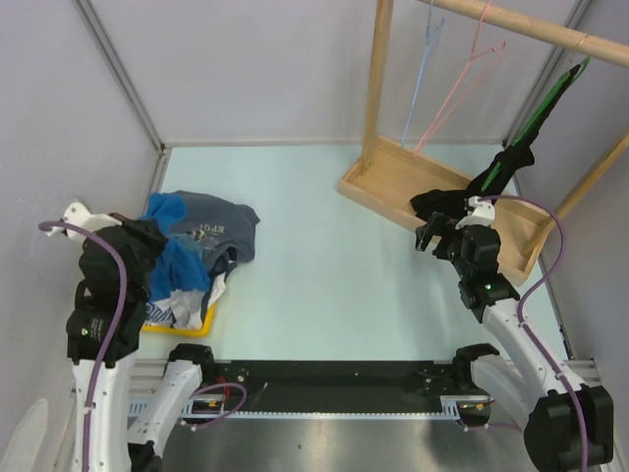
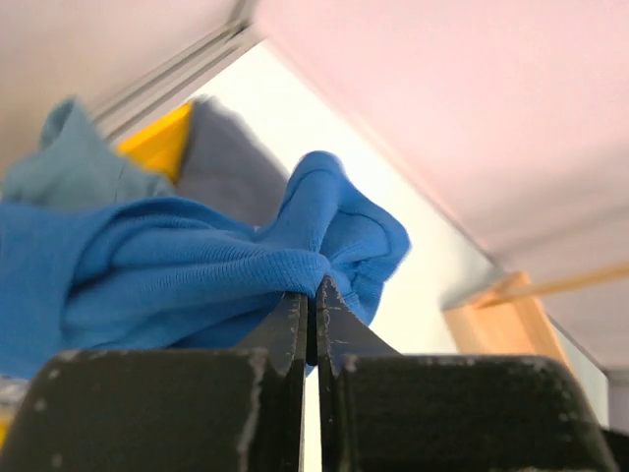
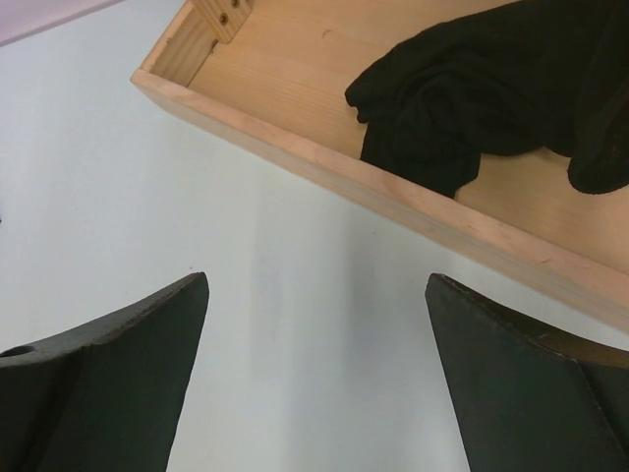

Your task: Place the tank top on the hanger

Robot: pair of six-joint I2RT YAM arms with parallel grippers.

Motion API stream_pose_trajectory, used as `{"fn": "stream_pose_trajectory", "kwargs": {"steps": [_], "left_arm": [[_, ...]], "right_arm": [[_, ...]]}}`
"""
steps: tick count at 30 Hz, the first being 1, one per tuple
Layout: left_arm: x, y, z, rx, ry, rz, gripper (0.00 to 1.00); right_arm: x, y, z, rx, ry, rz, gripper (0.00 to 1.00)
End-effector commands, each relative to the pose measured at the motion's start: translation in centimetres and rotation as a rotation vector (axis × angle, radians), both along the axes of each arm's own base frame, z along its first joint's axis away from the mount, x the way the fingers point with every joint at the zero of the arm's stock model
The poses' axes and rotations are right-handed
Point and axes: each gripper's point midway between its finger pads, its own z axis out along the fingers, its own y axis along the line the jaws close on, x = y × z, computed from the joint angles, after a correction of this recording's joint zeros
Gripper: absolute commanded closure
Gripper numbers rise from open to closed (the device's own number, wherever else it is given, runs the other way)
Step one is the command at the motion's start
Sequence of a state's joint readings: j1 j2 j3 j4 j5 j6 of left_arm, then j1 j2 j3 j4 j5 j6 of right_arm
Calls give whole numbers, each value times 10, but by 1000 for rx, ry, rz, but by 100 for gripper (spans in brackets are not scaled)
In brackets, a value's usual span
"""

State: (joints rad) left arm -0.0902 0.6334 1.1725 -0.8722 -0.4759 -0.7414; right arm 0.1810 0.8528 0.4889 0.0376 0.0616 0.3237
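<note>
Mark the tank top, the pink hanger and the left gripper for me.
tank top (image 2: 177,275), left wrist view, bunched fabric fold
pink hanger (image 1: 447,101), top external view, sloping side wire
left gripper (image 2: 311,295), left wrist view, between its fingertips

I see the tank top (image 2: 177,265) as soft, finely ribbed knit cloth. My left gripper (image 2: 313,291) has matt black fingers, scuffed pale at their edges. At the smooth tabletop's (image 3: 147,197) far right corner: pale, smooth-grained wooden tray (image 3: 324,167); matt black cloth (image 3: 472,88).

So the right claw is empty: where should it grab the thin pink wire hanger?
Probably the pink wire hanger by its long slanted side, from the near side: its hook sits over the wooden rail, while that span hangs bare.
</note>
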Motion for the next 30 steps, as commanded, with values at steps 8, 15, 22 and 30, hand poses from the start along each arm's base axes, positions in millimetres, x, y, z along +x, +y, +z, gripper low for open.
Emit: {"fn": "stream_pose_trajectory", "kwargs": {"steps": [8,15,22,30], "left_arm": [[25,-106,172,207,-437,-670,100],[20,-167,241,301,-591,-907,100],[18,-267,262,272,-649,-1199,100],[22,-338,267,186,-675,-1418,100]], "right_arm": [[13,4,34,8,-45,13,0],[12,6,43,-5,-29,31,0],[7,2,51,-21,-33,23,0],[1,-1,51,-19,-20,10,0]]}}
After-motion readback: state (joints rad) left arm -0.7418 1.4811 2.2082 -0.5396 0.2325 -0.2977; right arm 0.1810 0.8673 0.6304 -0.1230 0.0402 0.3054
